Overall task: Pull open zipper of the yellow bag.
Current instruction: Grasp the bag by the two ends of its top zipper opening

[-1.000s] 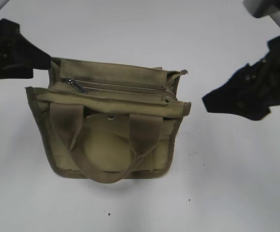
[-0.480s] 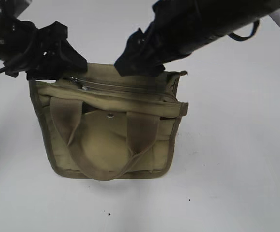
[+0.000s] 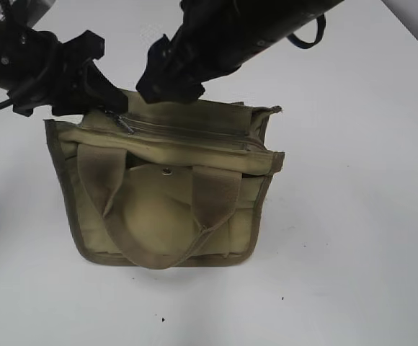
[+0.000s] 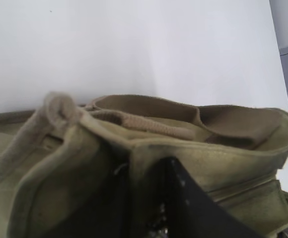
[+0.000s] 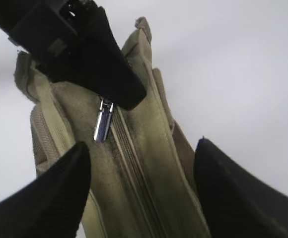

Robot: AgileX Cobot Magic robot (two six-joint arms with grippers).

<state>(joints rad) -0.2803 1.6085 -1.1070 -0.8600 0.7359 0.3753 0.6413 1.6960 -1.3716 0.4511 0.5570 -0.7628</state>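
On the white table point(image 3: 353, 216) the yellow bag point(image 3: 166, 216) lies with its zipper point(image 3: 194, 131) closed, the pull tab point(image 5: 103, 120) at the left end. The left gripper point(image 3: 104, 101) clamps the bag's left top corner. The right gripper point(image 5: 139, 183), jaws spread, hovers over the zipper, nearer the tab than half a second ago.

Both arms swing in: left gripper point(image 3: 112, 101) pinches the bag's point(image 3: 166, 216) corner, right gripper point(image 3: 162, 90) hovers over the zipper point(image 3: 187, 132).
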